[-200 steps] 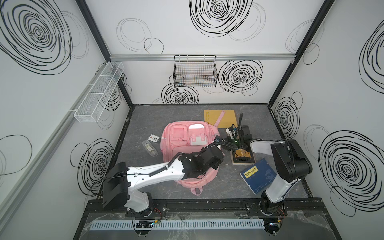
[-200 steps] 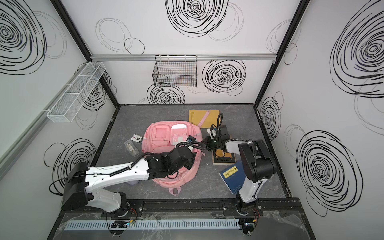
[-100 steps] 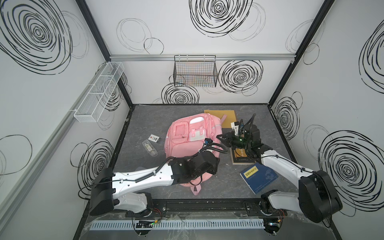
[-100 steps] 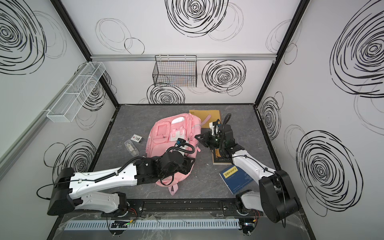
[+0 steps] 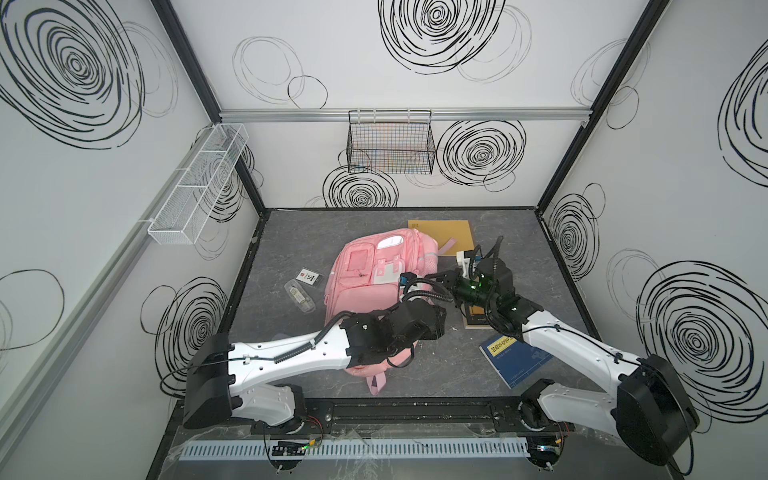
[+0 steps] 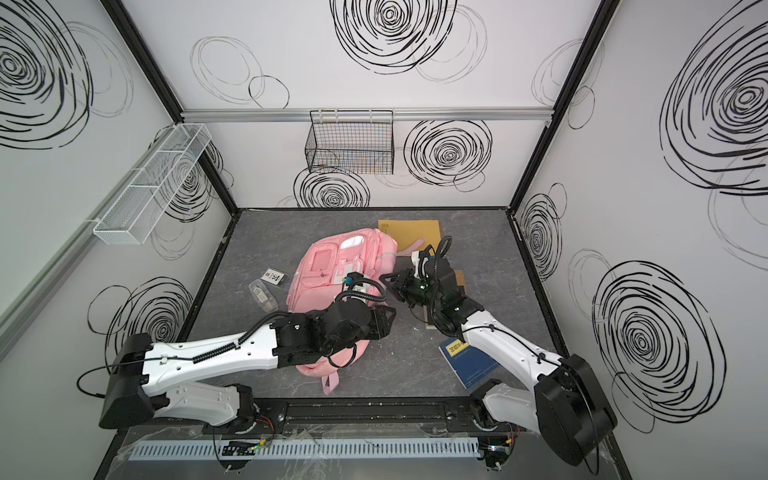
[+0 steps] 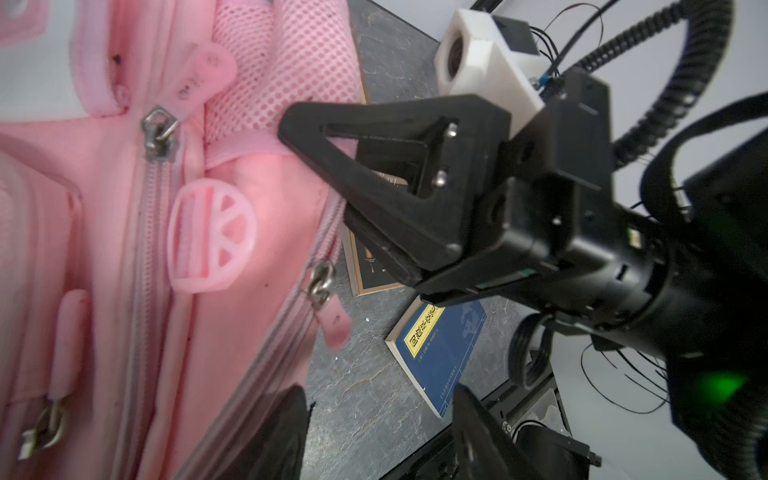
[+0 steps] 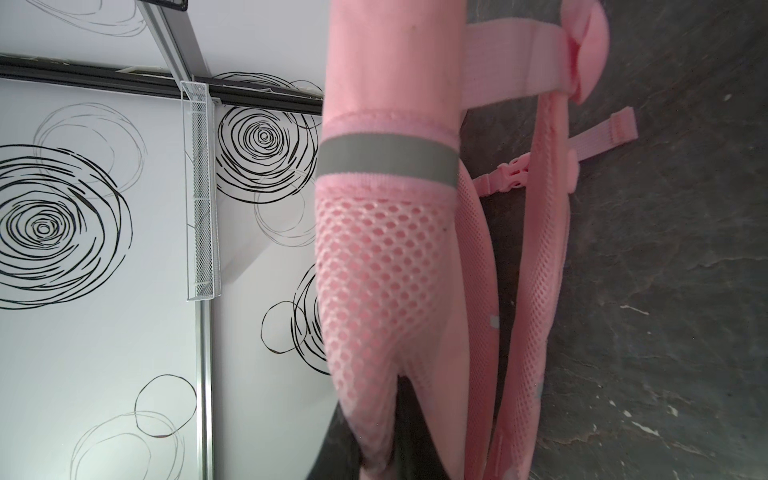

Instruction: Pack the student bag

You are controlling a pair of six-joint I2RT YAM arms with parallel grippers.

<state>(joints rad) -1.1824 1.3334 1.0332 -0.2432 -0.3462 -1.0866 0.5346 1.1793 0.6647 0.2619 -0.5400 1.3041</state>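
The pink student bag point(image 5: 365, 286) point(image 6: 328, 282) lies front side up in the middle of the table. My right gripper point(image 5: 436, 277) point(image 6: 388, 280) reaches in from the right and is shut on the bag's mesh side pocket point(image 8: 374, 270). In the right wrist view the mesh runs down between the jaws of that gripper point(image 8: 386, 457). My left gripper point(image 5: 436, 322) point(image 6: 382, 322) hangs at the bag's right edge, near its zip pulls point(image 7: 324, 286). The left gripper point(image 7: 378, 436) is open, with only bare table between its fingers.
A blue book point(image 5: 515, 357) point(image 7: 440, 353) lies front right. A dark framed book point(image 5: 478, 318) sits under the right arm. A yellow envelope point(image 5: 444, 235) is behind the bag. A small card pack point(image 5: 309, 276) and clear case point(image 5: 300, 295) lie to its left.
The bag has turned and shifted toward the back, its right side held by the right gripper. The left gripper has moved to the bag's right edge and its jaws have spread.
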